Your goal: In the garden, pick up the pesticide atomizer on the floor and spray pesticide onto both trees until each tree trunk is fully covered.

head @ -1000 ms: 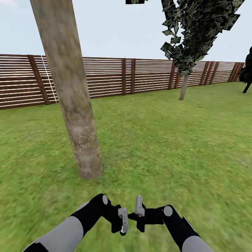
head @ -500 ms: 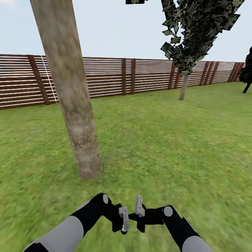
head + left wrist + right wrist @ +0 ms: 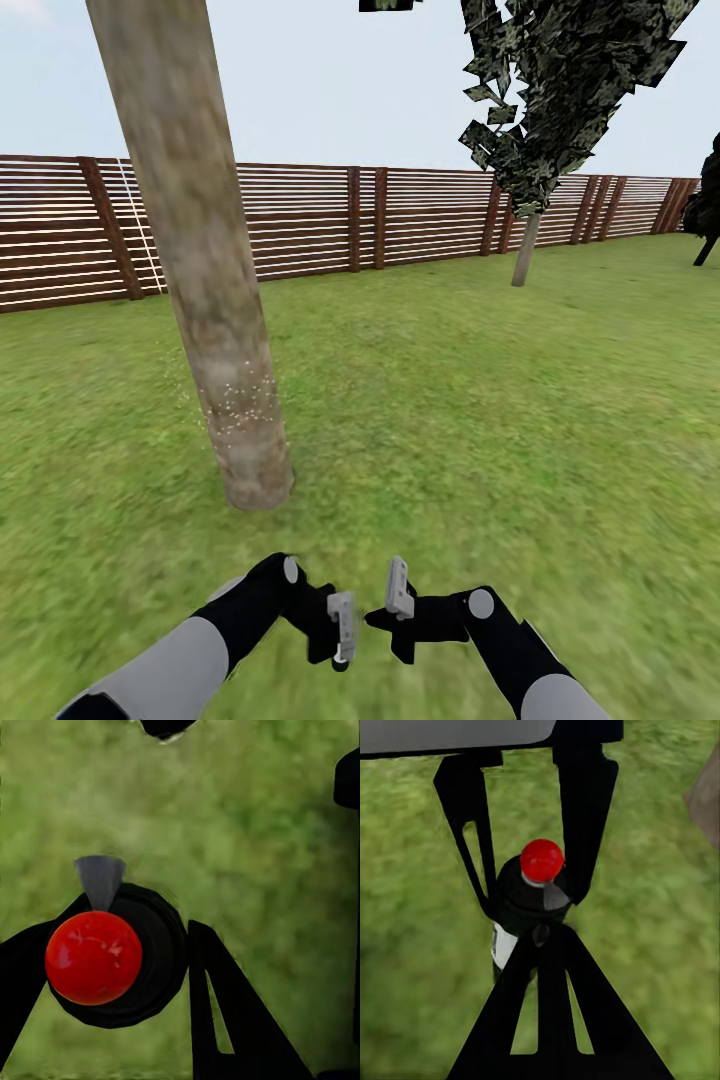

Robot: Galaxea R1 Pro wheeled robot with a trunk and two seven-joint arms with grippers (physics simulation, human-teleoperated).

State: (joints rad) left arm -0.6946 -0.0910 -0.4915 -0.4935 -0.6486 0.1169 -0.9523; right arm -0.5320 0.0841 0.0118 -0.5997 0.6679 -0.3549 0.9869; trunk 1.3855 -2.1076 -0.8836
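The near tree trunk, thick, pale and mottled, rises from the grass ahead and left of my arms, with a band of fine white specks low on it. A second tree with a dark leafy crown stands far right by the fence. My left gripper is shut on the pesticide atomizer, a dark bottle with a white label, a red ball top and a grey nozzle cone. It hangs over the lawn. My right gripper is shut, its tips just beside the bottle.
A red-brown slatted fence runs across the back of the lawn. A dark cypress-like tree stands at the far right edge. Grass stretches open to the right of the near trunk.
My left arm has shifted a little to the left with the atomizer, away from the right gripper. The right arm and the camera have stayed put.
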